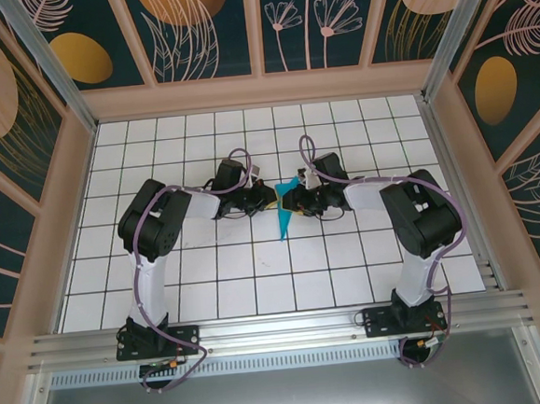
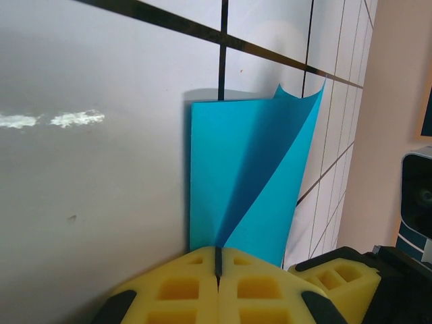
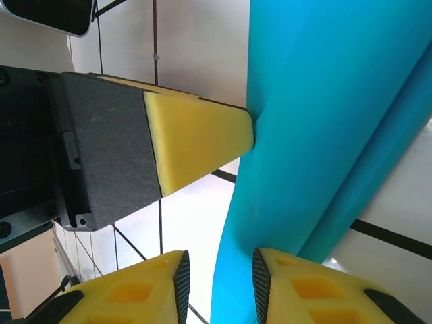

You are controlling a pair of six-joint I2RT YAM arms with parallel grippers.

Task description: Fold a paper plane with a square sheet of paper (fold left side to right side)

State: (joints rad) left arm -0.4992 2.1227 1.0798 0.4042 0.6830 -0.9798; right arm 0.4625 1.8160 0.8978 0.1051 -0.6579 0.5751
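**A:** Where is the paper?

**B:** The paper (image 1: 285, 215) lies on the bench (image 1: 163, 267) at the middle of the overhead view. It is a narrow creased strip with its point toward the lower edge, and one flap is curling up.

**A:** And the pincers?

**B:** The left pincer (image 2: 217, 268) is clenched, with its tip against the paper's edge. The right pincer (image 3: 219, 270) is partly released; its pads straddle the strip without squeezing it.

**A:** Which step?

**B:** A late lengthwise fold, I judge, left side over right. The next move calls for pinning the strip, carrying the raised flap across and pressing the crease flat.
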